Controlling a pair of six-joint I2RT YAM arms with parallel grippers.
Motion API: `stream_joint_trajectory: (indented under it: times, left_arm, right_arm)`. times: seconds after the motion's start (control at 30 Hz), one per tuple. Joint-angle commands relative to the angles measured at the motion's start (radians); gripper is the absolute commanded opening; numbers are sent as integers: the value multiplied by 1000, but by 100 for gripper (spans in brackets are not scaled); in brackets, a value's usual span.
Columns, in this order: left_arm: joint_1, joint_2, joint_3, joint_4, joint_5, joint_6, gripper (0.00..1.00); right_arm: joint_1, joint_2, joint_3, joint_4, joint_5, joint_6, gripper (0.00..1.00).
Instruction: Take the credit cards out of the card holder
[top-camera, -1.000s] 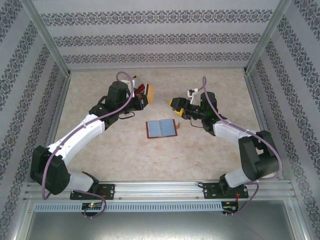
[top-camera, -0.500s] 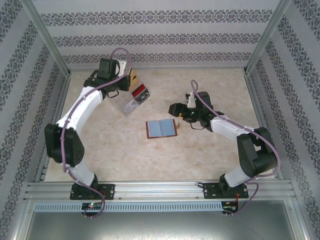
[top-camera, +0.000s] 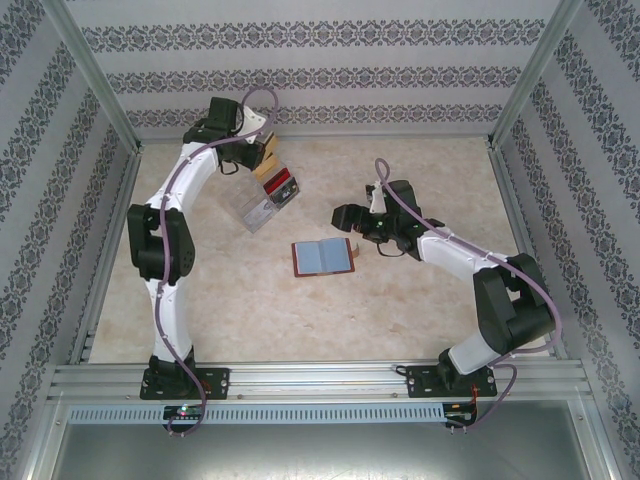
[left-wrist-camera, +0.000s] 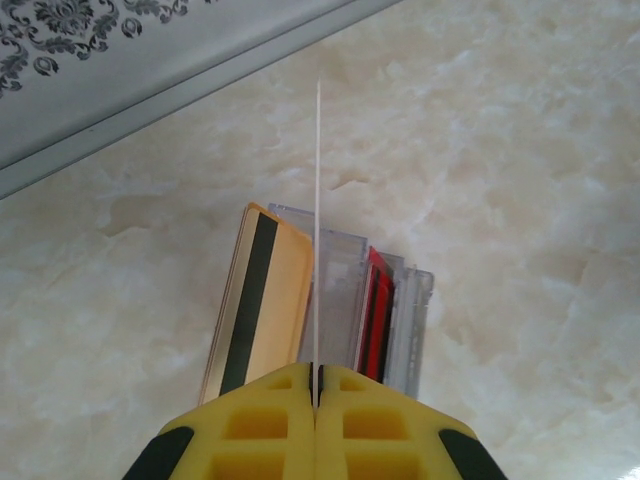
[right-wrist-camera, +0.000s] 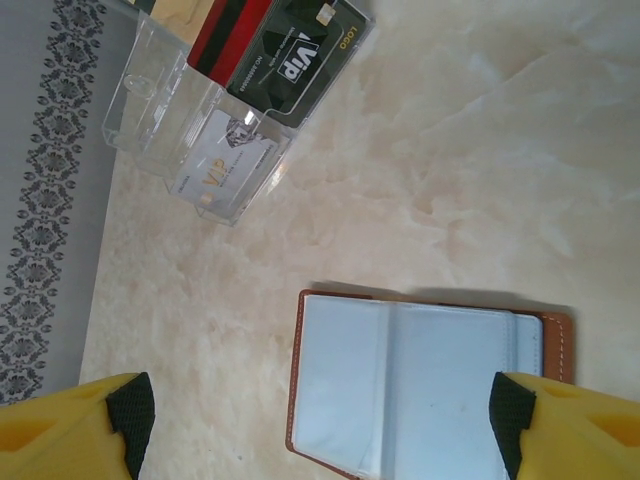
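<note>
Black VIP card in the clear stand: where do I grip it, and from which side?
Best pinch the free end of the black VIP card that juts past the clear stand, coming from that open end, a finger on each flat face; its other end sits in the stand.

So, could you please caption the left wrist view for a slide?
Left end effector grips a thin card above a clear box with a gold card and a red card.

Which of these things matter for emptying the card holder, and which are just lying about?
Part of the job:
- open card holder, with the right gripper open over it
- thin card pinched edge-on by the left gripper
- clear box holding cards

Merely background:
- table
- patterned walls
</note>
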Motion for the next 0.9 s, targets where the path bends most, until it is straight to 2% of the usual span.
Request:
stream_joint_trajectory:
  times: [0.0,0.63,0.73,0.87]
  left_arm:
    - [13,30,41,-49,-23,75,0]
    - [33,110,95,-145,-12,219,0]
    - [32,114,102,-155,-16,219,7]
    - [32,110,118,-150,-23,203,26]
  right_arm:
    - [11,20,36,-10,11,-5,89]
    - [24,46,70,-26,1,4,89]
    - [24,46,73,-27,0,4,89]
    - [25,49,76,-29,-6,8,89]
